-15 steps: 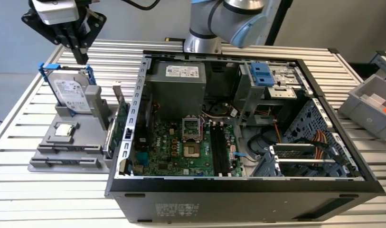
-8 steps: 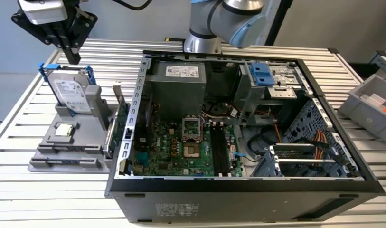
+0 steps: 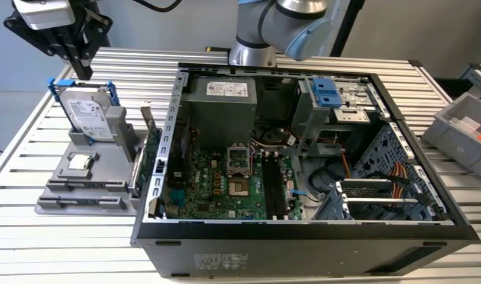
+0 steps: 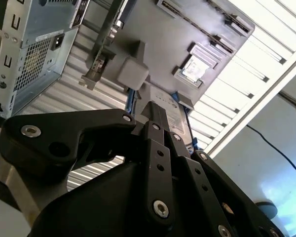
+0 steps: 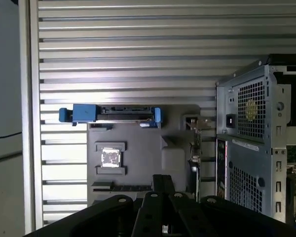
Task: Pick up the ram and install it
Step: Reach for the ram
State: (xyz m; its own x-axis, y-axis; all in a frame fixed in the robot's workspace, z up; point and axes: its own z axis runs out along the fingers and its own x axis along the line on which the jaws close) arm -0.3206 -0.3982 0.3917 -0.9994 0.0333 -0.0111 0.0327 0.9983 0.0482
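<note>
First wrist view: approach stage, with pick-up not begun. The ram [image 5: 122, 187] is apparently the dark strip in the grey holder [image 5: 138, 148], beyond the chip [image 5: 110, 157] from the hard drive [image 5: 111, 113]. The gripper [image 5: 163, 180] is closed and empty.

Exterior view: the gripper hangs above the hard drive; the ram is indistinct.

Second wrist view: gripper linkage masks the hard drive.

A grasp would likely need parted jaws aligned with the ram's thin edge.

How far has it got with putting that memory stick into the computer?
Nothing looks done yet. The ram appears to sit in its groove on the grey holder, outside the open computer case. In hand: the hand hangs above that holder, near the hard drive. Left: picking the stick up and seating it in the black motherboard slots, which look bare.
</note>
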